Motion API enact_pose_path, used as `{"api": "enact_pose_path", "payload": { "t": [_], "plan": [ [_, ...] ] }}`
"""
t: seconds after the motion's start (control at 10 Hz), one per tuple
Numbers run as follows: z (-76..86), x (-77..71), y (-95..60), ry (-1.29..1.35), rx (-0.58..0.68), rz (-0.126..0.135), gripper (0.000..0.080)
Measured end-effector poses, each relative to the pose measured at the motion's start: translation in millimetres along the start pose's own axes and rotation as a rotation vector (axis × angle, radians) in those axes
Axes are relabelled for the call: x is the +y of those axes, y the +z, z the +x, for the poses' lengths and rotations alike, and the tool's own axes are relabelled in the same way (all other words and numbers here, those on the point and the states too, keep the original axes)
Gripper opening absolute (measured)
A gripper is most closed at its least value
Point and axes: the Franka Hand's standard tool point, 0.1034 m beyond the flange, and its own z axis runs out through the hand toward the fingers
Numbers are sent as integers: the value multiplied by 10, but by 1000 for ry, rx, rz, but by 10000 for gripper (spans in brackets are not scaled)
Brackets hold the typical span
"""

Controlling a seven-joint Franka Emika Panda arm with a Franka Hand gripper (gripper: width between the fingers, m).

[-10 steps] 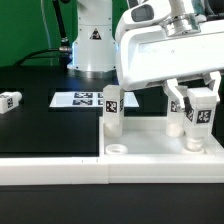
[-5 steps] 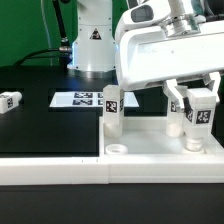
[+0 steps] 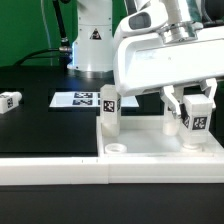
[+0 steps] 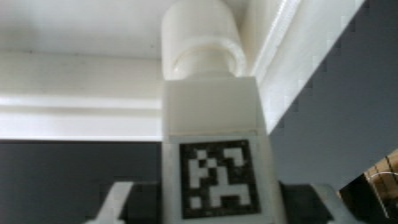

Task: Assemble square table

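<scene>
Workbench's [image 3: 40, 130] stray leg [image 3: 10, 101] evades wrist; gripped leg [image 4: 217, 130] doesn't.

We see white nearly everywhere: the square table's slab [image 3: 160, 148], the barrier wall [image 3: 50, 168], the arm's casing [image 3: 160, 55] and the gripper [image 3: 192, 108]. Each leg is white with a black-and-white square tag: the middle leg [image 3: 108, 112], the leg between the fingers [image 3: 198, 122] and the loose leg [image 3: 10, 101]. The tabletop [image 3: 40, 130] is black. The marker board [image 3: 85, 99] shows black-and-white tags on white. The white robot base [image 3: 92, 50] carries a dark triangular mark, and behind it the backdrop [image 3: 20, 25] is green. In the wrist view a tag [image 4: 217, 178] shows blocky black shapes on white, with dark grey ground beside it.
</scene>
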Motion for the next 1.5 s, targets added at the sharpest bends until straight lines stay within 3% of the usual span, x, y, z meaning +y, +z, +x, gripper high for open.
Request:
{"api": "enact_pose_path", "payload": {
  "t": [0.2,0.3,0.4,0.5,0.6,1.3,1.5],
  "plan": [
    [-4,0,2,0,-1,0,290],
    [-5,0,2,0,-2,0,383],
    [-5,0,2,0,-2,0,565],
    [-5,0,2,0,-2,0,565],
    [-5,0,2,0,-2,0,637],
    [-6,-9,4,14,-8,3,649],
    [152,-69,-163,36,-42,-1,649]
  ]
}}
